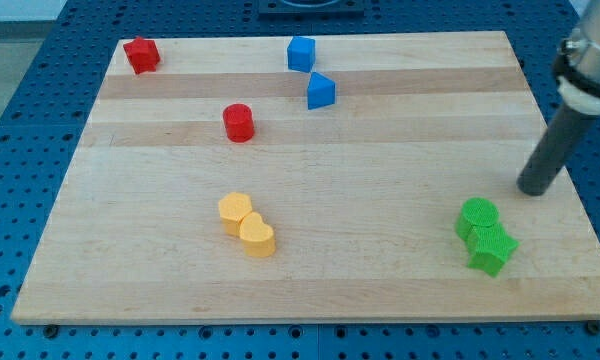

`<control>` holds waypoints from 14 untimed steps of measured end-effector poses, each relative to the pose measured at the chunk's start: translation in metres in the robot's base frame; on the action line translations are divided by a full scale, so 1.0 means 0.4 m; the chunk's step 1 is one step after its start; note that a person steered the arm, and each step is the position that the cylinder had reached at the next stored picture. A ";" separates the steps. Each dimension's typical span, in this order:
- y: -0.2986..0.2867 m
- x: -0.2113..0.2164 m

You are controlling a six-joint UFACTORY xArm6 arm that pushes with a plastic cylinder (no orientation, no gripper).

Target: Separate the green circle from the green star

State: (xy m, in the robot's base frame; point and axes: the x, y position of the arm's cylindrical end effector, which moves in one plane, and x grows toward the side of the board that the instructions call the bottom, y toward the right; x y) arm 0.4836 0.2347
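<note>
The green circle (478,216) and the green star (492,248) sit touching each other near the board's lower right, the star just below and right of the circle. My tip (532,190) rests on the board up and to the right of the green circle, a short gap away from it. The dark rod rises from the tip toward the view's upper right.
A yellow block (235,210) and a yellow heart (257,236) touch at lower centre-left. A red cylinder (238,122), a red block (141,54), a blue cube (301,53) and a blue triangle-like block (321,91) lie toward the top. The wooden board's right edge (570,180) is close to my tip.
</note>
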 end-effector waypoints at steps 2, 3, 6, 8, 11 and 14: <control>-0.009 0.035; 0.064 0.071; -0.269 0.106; -0.328 0.043; -0.277 -0.138; -0.346 -0.266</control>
State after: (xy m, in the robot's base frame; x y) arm 0.3770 0.0963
